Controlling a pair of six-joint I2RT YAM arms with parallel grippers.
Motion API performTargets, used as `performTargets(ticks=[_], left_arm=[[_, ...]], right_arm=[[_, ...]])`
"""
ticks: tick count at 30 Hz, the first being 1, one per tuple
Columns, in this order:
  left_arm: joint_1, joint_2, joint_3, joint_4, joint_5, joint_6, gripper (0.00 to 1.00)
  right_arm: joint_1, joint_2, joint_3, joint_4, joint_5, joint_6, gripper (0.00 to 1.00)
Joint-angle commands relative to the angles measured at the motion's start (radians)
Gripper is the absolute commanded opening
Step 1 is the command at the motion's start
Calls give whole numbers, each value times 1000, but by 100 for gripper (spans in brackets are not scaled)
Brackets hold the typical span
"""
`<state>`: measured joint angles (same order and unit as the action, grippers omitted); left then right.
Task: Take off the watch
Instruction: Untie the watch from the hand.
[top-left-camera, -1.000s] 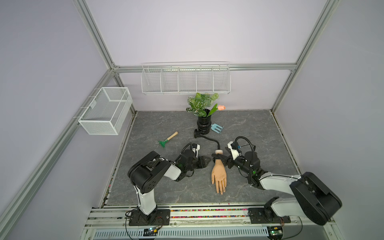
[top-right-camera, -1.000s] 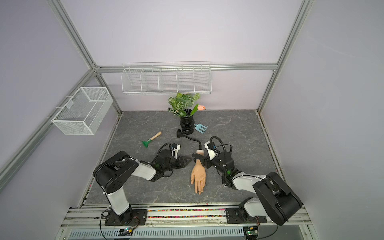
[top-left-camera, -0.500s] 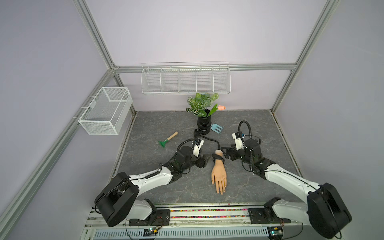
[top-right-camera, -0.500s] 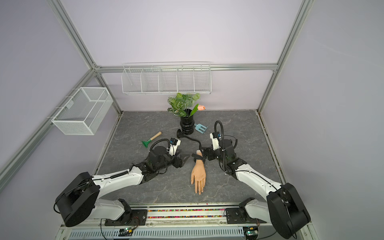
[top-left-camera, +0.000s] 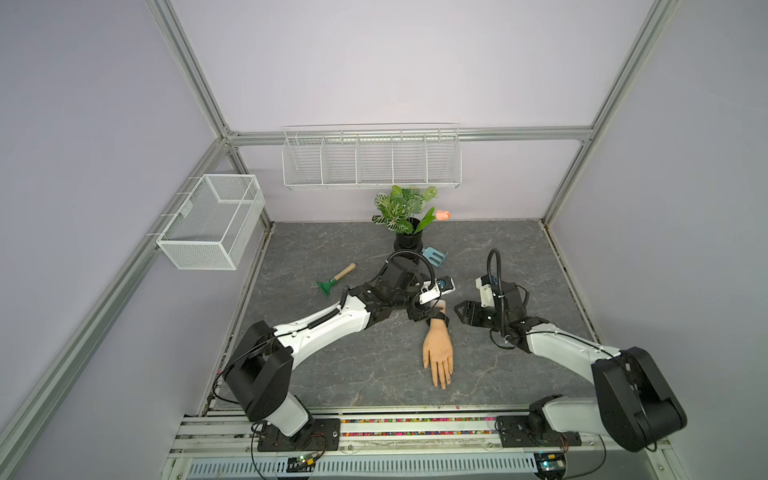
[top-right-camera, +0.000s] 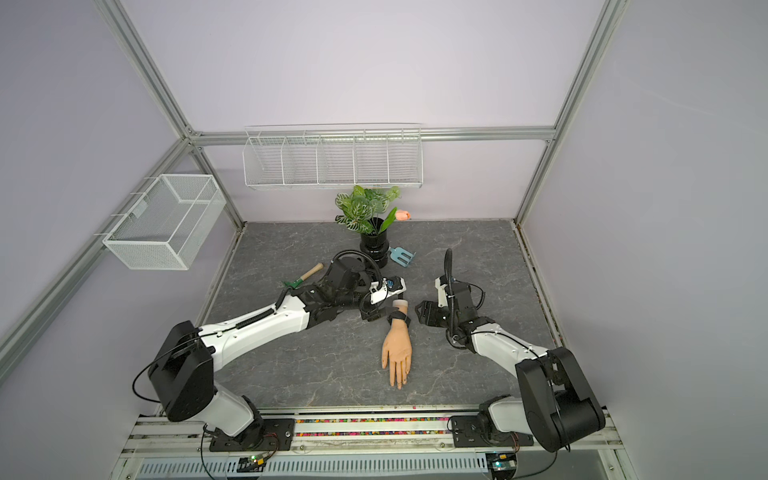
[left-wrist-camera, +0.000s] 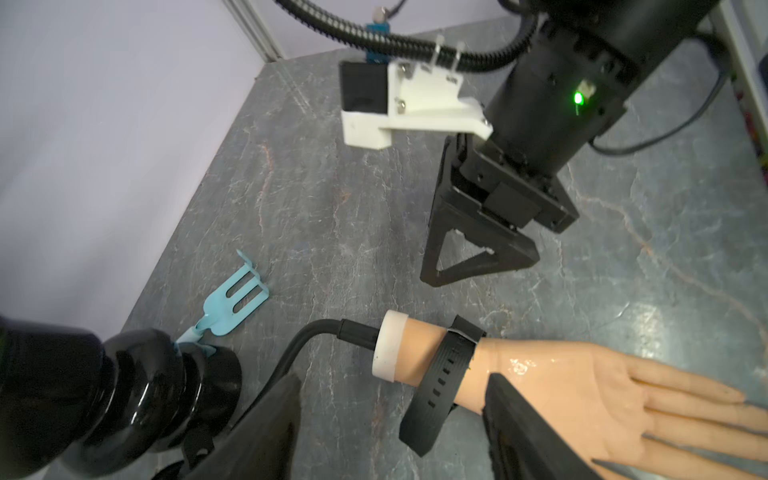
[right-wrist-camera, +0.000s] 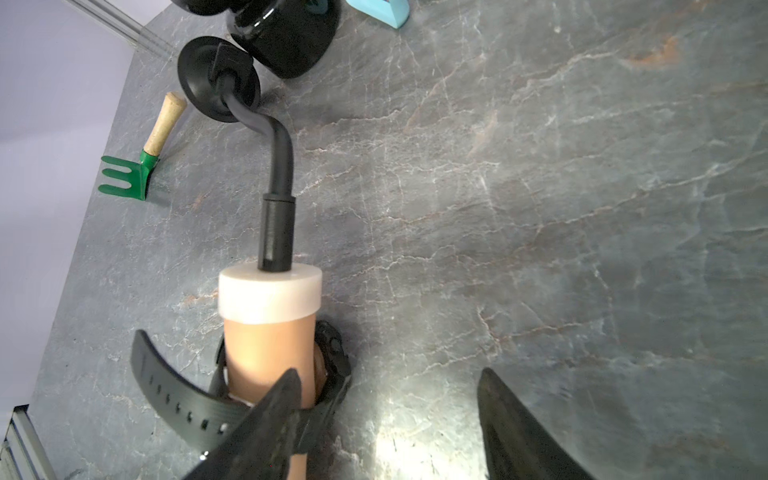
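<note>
- The watch (left-wrist-camera: 446, 376) is sitting around the wrist of the mannequin hand (top-left-camera: 437, 348), which is lying flat on the grey table (top-left-camera: 519, 249); its strap tail is sticking out loose to one side (the tail shows clearly in the right wrist view (right-wrist-camera: 166, 390)).
- The left gripper (left-wrist-camera: 390, 432) is standing with jaws apart, high above the loose strap tail; it is gripping nothing.
- The right gripper (right-wrist-camera: 386, 419) is gaping wide just beside the wrist; one finger (right-wrist-camera: 266, 419) is crossing in front of the strap, holding nothing.
</note>
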<state>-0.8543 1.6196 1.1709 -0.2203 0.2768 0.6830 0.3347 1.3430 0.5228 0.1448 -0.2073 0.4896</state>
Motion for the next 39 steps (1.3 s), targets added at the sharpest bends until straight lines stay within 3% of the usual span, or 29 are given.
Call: performTargets(ticks=[1, 6, 15, 23, 30, 35, 39], left_arm=[[-4, 94, 101, -222, -19, 251, 70], [-4, 255, 274, -388, 34, 289, 65], [-10, 368, 353, -423, 120, 291, 53], [-13, 393, 312, -400, 89, 290, 44], [-13, 388, 285, -402, 112, 286, 24], [-10, 327, 197, -300, 109, 235, 11], [11, 266, 126, -186, 153, 130, 9]], right_arm=[[-18, -2, -30, 47, -58, 38, 69], [-19, -22, -35, 29, -109, -4, 69], [-17, -68, -51, 11, -90, -22, 70], [-17, -96, -54, -2, -84, -22, 70], [-18, -116, -40, -35, -75, -17, 70], [-15, -124, -28, -37, -68, -42, 69], [44, -102, -68, 139, -72, -173, 70]])
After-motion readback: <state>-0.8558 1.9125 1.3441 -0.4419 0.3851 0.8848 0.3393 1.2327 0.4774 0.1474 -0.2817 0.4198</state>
